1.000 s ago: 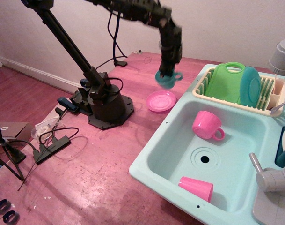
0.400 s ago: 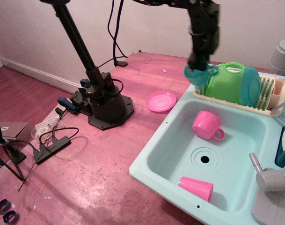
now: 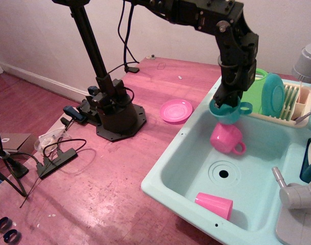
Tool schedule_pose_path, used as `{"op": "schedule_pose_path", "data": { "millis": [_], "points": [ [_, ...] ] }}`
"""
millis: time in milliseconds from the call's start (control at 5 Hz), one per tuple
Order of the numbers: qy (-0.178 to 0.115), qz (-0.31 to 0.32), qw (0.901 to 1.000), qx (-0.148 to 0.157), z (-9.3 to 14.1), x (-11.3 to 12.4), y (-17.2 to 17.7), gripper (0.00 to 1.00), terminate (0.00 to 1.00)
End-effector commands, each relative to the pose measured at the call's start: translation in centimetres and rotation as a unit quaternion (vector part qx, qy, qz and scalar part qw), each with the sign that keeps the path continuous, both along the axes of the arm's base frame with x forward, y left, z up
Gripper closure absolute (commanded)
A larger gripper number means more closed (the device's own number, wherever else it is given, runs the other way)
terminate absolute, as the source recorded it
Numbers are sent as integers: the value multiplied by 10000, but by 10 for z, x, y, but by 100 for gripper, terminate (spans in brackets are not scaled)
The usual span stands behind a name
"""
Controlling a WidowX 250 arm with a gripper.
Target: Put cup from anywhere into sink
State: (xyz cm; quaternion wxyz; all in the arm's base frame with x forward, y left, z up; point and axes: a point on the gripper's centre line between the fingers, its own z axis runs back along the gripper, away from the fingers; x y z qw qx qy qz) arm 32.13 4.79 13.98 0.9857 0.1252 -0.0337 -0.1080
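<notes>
The teal toy cup [image 3: 228, 112] hangs in my gripper [image 3: 224, 102], which is shut on its rim. Its loop handle points right. The cup is in the air over the far part of the pale mint sink [image 3: 170, 168], just above the pink handled mug [image 3: 226, 138] that lies inside the basin. The black arm reaches in from the upper left and hides part of the cup's rim.
A pink tumbler [image 3: 214, 205] lies on its side in the near part of the sink by the drain hole [image 3: 223, 173]. A cream dish rack [image 3: 293, 109] with green and teal plates stands behind. A pink plate [image 3: 176, 110] lies on the table. The grey faucet [image 3: 295, 193] is at right.
The gripper carried the teal cup from above the pink plate rightward past the dish rack, then lowered it over the sink above the pink mug.
</notes>
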Motion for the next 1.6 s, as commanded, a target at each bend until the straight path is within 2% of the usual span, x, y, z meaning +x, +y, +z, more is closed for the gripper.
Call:
{"op": "schedule_pose_path", "data": {
  "millis": [0,200,400,600,800,1000,1200,1400],
  "points": [
    [-355,-3,9987,-368,-8,18,-32,100,0],
    [-510,-78,9975,-487,-5,41,-52,100,0],
    [-563,-386,9965,-475,3,68,-66,100,0],
    [-506,-422,9964,-542,0,51,-63,0,0],
    [-465,-271,9976,-433,-1,34,-56,0,0],
    [-482,-230,9980,-327,8,27,-45,0,0],
    [-394,-90,9990,163,40,6,-6,0,0],
    [-282,280,9970,664,74,-31,41,0,100]
  ]
}}
